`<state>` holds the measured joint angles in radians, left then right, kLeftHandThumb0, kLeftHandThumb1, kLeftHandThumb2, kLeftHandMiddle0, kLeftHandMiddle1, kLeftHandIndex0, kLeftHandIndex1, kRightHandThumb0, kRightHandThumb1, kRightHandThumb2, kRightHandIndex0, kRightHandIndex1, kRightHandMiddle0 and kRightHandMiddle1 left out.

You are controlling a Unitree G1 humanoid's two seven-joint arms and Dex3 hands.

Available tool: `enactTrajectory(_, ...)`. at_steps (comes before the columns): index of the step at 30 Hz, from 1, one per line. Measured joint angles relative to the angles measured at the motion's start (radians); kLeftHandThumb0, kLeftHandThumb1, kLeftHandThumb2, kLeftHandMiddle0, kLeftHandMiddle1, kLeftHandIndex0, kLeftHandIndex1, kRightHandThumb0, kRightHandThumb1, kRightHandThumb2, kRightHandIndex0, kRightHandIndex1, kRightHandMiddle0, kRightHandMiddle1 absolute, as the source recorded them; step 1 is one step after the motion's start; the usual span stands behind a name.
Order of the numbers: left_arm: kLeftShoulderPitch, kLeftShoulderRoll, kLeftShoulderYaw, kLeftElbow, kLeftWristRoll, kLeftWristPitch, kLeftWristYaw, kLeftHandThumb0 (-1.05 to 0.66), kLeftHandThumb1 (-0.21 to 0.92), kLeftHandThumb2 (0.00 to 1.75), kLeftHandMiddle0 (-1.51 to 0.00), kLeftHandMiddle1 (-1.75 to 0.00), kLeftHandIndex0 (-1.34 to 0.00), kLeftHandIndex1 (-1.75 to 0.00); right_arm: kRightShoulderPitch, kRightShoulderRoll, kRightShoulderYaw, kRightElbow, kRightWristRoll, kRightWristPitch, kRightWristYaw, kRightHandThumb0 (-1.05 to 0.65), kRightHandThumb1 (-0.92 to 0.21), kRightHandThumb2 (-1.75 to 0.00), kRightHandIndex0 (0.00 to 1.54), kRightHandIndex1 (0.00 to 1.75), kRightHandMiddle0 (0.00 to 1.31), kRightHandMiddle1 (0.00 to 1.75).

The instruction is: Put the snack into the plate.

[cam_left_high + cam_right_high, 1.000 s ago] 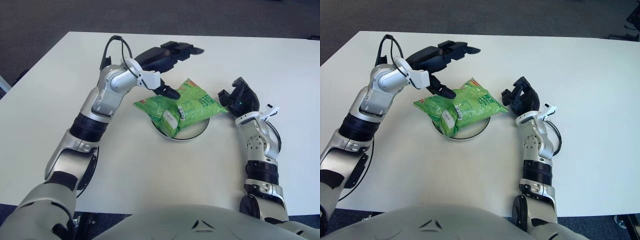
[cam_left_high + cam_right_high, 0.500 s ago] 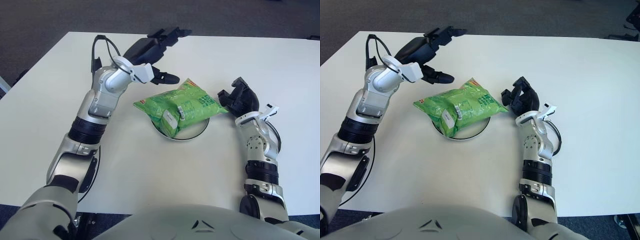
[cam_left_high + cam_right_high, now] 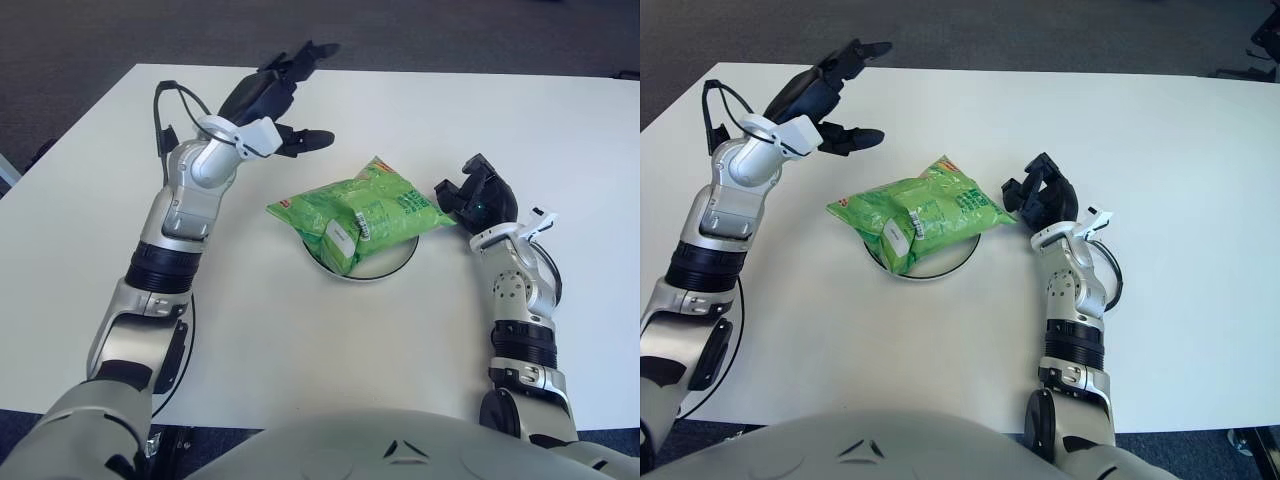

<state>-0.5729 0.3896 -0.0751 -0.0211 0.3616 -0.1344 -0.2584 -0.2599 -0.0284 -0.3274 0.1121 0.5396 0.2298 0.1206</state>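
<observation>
Surface (image 3: 300,330): a white top is carrying everything, its near stretch lying bare in front of the robot's body.

Plate (image 3: 398,262): a round white plate is sitting on the surface near the middle, and only its near and right rim is showing from under the snack.

Snack (image 3: 360,212): a green packet is lying across the plate, covering most of it and overhanging the rim on the left, the right and the far side; a small white label is facing up near its front edge.

Right hand (image 3: 478,197): it is showing just to the right of the snack, at the packet's right corner, with the forearm running back toward the robot.

Right fingers (image 3: 449,194): the dark fingers are curling inward and gripping nothing; the nearest fingertip is sitting right beside the packet's right corner, and whether the two are touching cannot be told.

Left hand (image 3: 268,100): it is hovering over the far left part of the surface, beyond and to the left of the snack, clearly apart from it.

Left fingers (image 3: 310,139): they are spreading wide and holding nothing; one is pointing right toward the packet's far edge with a gap between them, the others are reaching away toward the far edge of the surface.
</observation>
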Motion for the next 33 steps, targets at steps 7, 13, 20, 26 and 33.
enactTrajectory(7, 0.025, -0.018, 0.051, 0.044, -0.037, 0.014, 0.067, -0.72, 0.78, 0.54, -0.18, -0.32, 0.0, -0.58, 0.0, -0.001, -0.001, 0.004, 0.0, -0.001, 0.004, -0.52, -0.22, -1.43, 1.29, 1.75, 0.69, 1.75)
enactTrajectory(13, 0.041, -0.033, 0.066, 0.06, -0.029, 0.015, 0.147, -0.73, 0.79, 0.56, -0.15, -0.42, 0.0, -0.65, -0.003, -0.003, -0.002, 0.01, 0.0, -0.001, 0.008, -0.52, -0.22, -1.43, 1.28, 1.75, 0.69, 1.75)
enactTrajectory(20, 0.105, -0.073, 0.094, 0.059, -0.011, 0.05, 0.257, -0.71, 0.82, 0.55, -0.12, -0.49, 0.0, -0.67, -0.006, -0.004, -0.002, 0.019, 0.0, -0.001, 0.011, -0.52, -0.22, -1.44, 1.27, 1.75, 0.7, 1.75)
enactTrajectory(26, 0.173, -0.129, 0.16, 0.06, -0.117, 0.078, 0.286, -0.6, 0.81, 0.63, -0.19, -0.73, 0.0, -0.7, -0.009, -0.004, -0.004, 0.025, 0.0, -0.002, 0.017, -0.52, -0.22, -1.44, 1.27, 1.75, 0.7, 1.75)
enactTrajectory(33, 0.251, -0.172, 0.245, 0.054, -0.235, 0.089, 0.301, -0.45, 0.75, 0.82, -0.26, -0.86, 0.0, -0.8, -0.013, -0.004, -0.005, 0.032, 0.0, -0.007, 0.023, -0.52, -0.22, -1.44, 1.27, 1.75, 0.7, 1.75)
